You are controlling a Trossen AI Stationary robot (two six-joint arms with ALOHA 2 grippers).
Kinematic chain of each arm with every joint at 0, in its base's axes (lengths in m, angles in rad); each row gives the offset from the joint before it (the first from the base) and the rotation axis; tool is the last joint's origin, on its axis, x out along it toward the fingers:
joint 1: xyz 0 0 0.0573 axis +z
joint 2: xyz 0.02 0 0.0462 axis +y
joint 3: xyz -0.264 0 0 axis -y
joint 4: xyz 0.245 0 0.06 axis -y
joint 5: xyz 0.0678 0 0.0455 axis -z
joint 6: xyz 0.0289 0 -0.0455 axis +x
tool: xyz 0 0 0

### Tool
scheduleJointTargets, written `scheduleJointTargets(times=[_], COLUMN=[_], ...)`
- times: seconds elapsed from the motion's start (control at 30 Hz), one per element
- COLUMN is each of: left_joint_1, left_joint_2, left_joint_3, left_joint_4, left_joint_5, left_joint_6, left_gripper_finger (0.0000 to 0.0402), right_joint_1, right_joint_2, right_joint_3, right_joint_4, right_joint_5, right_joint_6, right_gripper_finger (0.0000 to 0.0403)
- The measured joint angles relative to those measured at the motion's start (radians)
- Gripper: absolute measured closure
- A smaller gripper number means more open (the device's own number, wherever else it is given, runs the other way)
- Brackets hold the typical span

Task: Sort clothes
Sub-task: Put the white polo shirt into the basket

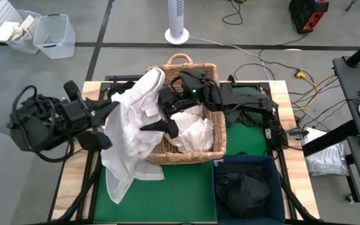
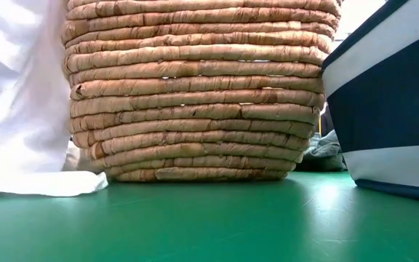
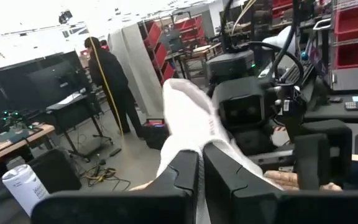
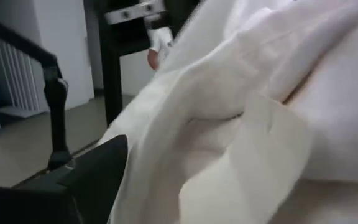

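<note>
The left gripper point(image 1: 114, 107), at the table's left side just beside the tan woven wicker basket point(image 1: 186, 156), has its fingers point(image 3: 185, 180) pressed together on a large white fabric garment point(image 1: 130, 125). That garment rises from the pinch, drapes over the basket's left rim and hangs down onto the green mat point(image 1: 167, 194) at the near left.

The right gripper point(image 1: 167, 115) is over the basket's left rim, its two dark fingers spread apart, one toward the far side and one toward the near side, with nothing between them. Just right of it, a crumpled off-white garment point(image 1: 195, 134) lies inside the basket.

A dark garment point(image 1: 242, 190) fills the dark blue square bin point(image 1: 220, 167) at the near right. Another dark garment point(image 1: 242, 100) lies right of the basket.

No readable writing shows on any of the clothes.
</note>
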Motion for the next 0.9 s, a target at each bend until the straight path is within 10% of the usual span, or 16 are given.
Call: scheduleJointTargets(times=[0.6, 0.9], left_joint_1=[0.141, 0.172], left_joint_2=[0.093, 0.107], left_joint_3=[0.000, 0.000], left_joint_4=[0.003, 0.008], left_joint_5=[0.162, 0.239], left_joint_6=[-0.076, -0.127], left_gripper_finger=[0.0401, 0.0401], right_joint_1=[0.050, 0.053], right_joint_2=[0.070, 0.079], right_joint_3=[0.004, 0.003], right_joint_4=[0.134, 0.217], right_joint_5=[-0.018, -0.001], right_joint_6=[0.009, -0.019], right_gripper_finger=[0.0051, 0.0148])
